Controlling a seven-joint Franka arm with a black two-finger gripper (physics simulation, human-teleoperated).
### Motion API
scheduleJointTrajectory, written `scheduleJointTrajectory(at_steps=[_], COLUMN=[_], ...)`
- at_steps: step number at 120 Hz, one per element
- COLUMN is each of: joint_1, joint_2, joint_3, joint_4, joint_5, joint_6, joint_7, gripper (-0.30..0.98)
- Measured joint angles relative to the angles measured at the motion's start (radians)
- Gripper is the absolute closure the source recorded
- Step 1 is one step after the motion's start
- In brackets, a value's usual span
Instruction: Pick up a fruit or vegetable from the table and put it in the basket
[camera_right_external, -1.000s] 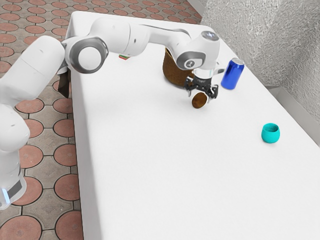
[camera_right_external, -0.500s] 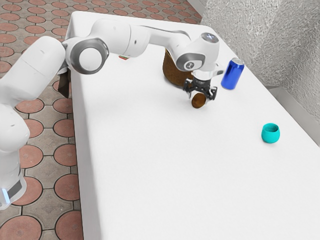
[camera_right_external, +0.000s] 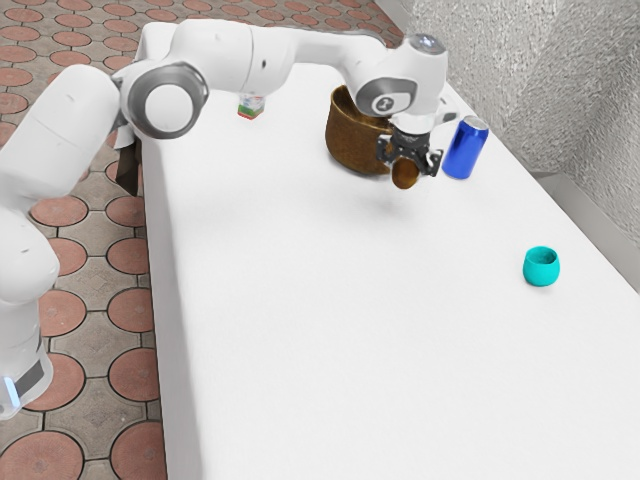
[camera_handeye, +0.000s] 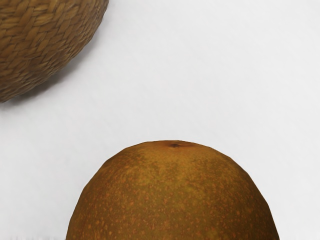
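As we look at the exterior view, the end effector (camera_right_external: 408, 167) is in the upper right of the frame, its fingers parted by the fruit's breadth and closed against its two sides. The brown fruit (camera_right_external: 405, 176) hangs between them, a little above the desk (camera_right_external: 300, 310), its shadow apart beneath it. From there the basket (camera_right_external: 354, 143) lies just beside, toward the frame's left and slightly upward, while the blue can (camera_right_external: 465, 150) stands on the opposite side. In the wrist view we see the rounded fruit right under the hand and the woven basket wall off to one side, with desk between the two. We judge that the next move must raise the fruit past the rim, then carry it sideways, away from the can.
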Motion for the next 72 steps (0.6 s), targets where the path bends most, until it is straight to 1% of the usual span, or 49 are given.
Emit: scheduleJointTrajectory(at_steps=[18, 31, 49, 72], joint_1=[0.012, 0.055, 0.119, 0.150], joint_2=[-0.073, -0.119, -0.132, -0.130], joint_3=[-0.012, -0.012, -0.013, -0.014], joint_4=[0.006, 0.009, 0.024, 0.083], joint_5=[-0.005, -0.027, -0.055, -0.067], joint_6=[-0.059, -0.099, -0.129, -0.108], joint_7=[0.002, 0.006, 0.013, 0.024], gripper=[0.42, 0.42, 0.42, 0.41])
